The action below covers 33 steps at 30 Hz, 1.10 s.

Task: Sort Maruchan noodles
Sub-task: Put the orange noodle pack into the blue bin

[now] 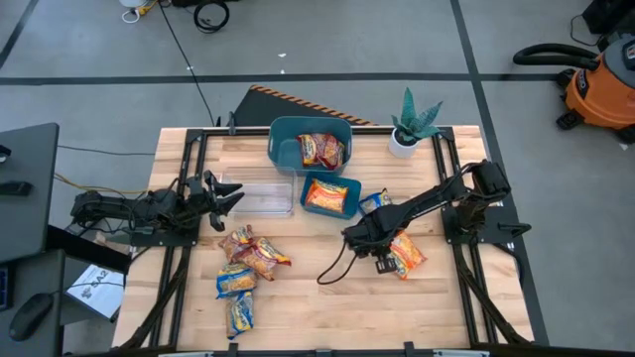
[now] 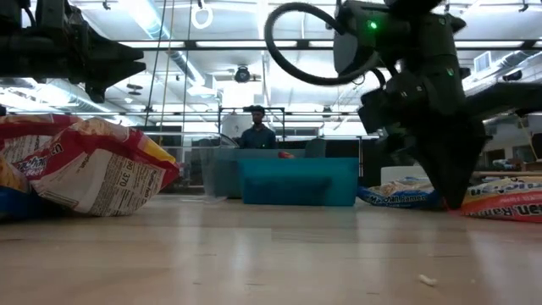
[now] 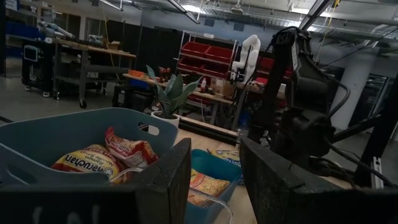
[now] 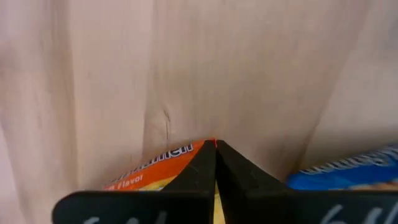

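From above, our right hand (image 1: pixel 383 260) sits at centre right of the frame, fingers pinched together on the corner of an orange packet (image 1: pixel 407 254) lying on the surface (image 1: pixel 317 307). More packets (image 1: pixel 243 273) lie lower left; others fill two bins (image 1: pixel 288 139). Our left hand (image 1: pixel 223 201) waits spread apart at left. Packets look light, crinkly, slippery; an edge grip seems best.

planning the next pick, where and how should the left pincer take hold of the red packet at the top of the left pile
Probably by its free upper edge, coming straight down from above. The red packet lies flat on the table, its lower side against the other packets in the pile, so only the edge facing the clear tray looks open. The left pincer, fingers open, waits high up beside the clear tray.
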{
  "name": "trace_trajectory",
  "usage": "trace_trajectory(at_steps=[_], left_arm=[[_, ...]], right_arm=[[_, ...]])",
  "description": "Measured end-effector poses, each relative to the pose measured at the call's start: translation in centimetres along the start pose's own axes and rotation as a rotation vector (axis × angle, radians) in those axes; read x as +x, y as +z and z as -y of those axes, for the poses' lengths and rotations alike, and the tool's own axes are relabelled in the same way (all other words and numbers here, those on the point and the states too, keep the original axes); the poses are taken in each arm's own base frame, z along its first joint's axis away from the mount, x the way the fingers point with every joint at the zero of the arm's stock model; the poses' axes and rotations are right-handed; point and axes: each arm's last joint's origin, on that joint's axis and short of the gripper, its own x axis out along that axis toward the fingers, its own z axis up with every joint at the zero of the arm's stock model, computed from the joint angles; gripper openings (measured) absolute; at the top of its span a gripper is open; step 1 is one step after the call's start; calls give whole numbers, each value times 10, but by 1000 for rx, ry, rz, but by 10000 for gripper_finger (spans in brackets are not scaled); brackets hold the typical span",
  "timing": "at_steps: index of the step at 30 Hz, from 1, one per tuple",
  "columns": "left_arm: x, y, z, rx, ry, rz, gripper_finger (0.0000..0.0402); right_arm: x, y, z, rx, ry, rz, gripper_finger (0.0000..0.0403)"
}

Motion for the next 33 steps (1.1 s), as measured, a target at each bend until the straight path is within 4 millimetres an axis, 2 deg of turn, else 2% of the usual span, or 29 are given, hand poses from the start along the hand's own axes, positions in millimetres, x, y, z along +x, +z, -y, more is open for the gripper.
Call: trace_trajectory(at_steps=[4,9,16,20,23,27,29,33], left_arm=[[0,0,0,0,0,0,142],[0,0,0,1,0,0,142],[0,0,0,0,0,0,142],[0,0,0,0,0,0,142],[0,0,0,0,0,0,142],[0,0,0,0,0,-1,142],[0,0,0,0,0,-1,142],[0,-1,0,3,1,-6,142]], right_arm=[[-26,11,-2,-9,-33,-7,6],[-72,24,-4,-38,-157,-10,6],[-144,32,0,-60,-532,52,5],[-170,36,12,-81,-688,95,5],[-181,40,27,-56,-768,135,5],[-184,46,51,-31,-723,190,5],[-181,52,61,-25,-672,246,5],[-162,57,74,-45,-561,285,5]])
